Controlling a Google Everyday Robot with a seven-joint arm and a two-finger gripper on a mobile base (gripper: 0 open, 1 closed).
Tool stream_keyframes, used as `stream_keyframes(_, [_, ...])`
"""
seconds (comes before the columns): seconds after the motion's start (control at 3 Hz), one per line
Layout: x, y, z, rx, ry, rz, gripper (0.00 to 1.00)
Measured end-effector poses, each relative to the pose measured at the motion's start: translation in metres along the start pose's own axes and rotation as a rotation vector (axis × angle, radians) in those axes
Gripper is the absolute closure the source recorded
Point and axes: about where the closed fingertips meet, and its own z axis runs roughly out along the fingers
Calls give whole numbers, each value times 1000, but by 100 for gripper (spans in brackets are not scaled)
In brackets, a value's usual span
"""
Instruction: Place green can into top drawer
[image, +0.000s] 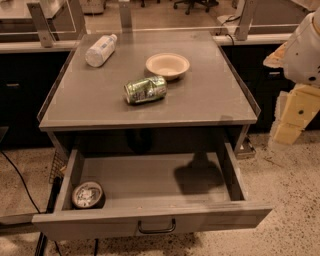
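Arm (306, 47) is at the far right edge of my view, mostly cut off: white rounded casing up top, pale yellow blocky part hanging below it. I take that lower part for the gripper (295, 112). It sits off the right side of the grey cabinet (100, 107), past the cabinet top's right edge and higher than the open drawer. It's well apart from everything on the cabinet top. Whether it's spread or closed, I cannot tell from here. Nothing on the cabinet is touching it.

Green can (145, 90) lies on its side near the middle of the cabinet top, dented, long axis roughly left-right. It's just in front of the white bowl (167, 65), a bit to the left (close, can't say if they touch). White plastic bottle (101, 50) lies on its side at the back left, well apart from both.

Top drawer (140, 182) is pulled out wide under the cabinet top, dark bar handle (156, 227) at the centre of the front panel. A round silver-topped can (87, 195) stands in the drawer's front left corner. The rest of the drawer floor is bare grey, with a dark shadow on the right half.

Black cable (17, 177) runs over the speckled floor at left. Dark cabinets stand behind.
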Motion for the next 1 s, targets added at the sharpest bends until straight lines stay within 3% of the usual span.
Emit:
stream_keyframes(0.33, [0, 0, 0, 0, 0, 0, 0])
stream_keyframes(1.0, [-25, -28, 6, 32, -38, -62, 0])
